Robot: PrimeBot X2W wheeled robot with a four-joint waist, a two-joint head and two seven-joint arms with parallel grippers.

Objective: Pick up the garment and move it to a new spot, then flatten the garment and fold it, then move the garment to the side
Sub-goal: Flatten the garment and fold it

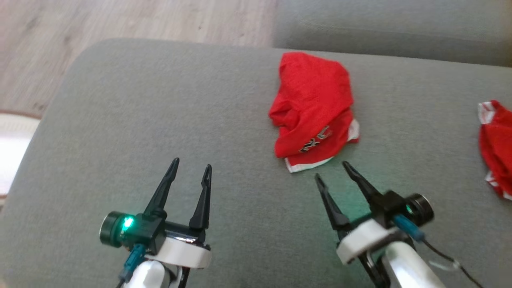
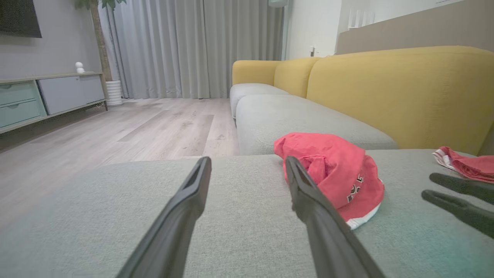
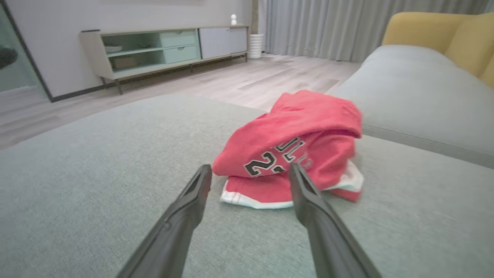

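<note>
One red garment point(image 1: 314, 108), crumpled in a heap on the grey cushion point(image 1: 120, 120); taken as the task piece, since both arms face it. Head view: the heap sits at about 2 o'clock from frame centre, long axis roughly 12-to-6, white hem point(image 1: 308, 165) at the 6 o'clock end, printed numerals just above the hem. Not flattened, not folded. By my reading the pick-up has not yet begun.

Right gripper point(image 1: 332, 169): fingers spread wide, nothing between them, tips just short of the hem with a gap showing. Garment lies at 11–12 o'clock from it. Right wrist view agrees: garment point(image 3: 293, 146) straight ahead of the right gripper point(image 3: 250, 166), hem end nearest.

Left gripper point(image 1: 191, 163): fingers likewise apart and empty, well off to the side; garment at 2 o'clock from it. Left wrist view: garment point(image 2: 332, 173) lies beyond one finger, at 2 o'clock.

Judgement: the right arm is the nearer; a short advance toward 12 should reach the hem end.

Outward: second red piece point(image 1: 496, 148) at 3 o'clock, well apart from the heap; wooden floor point(image 1: 140, 20) beyond the cushion at 11 o'clock
</note>
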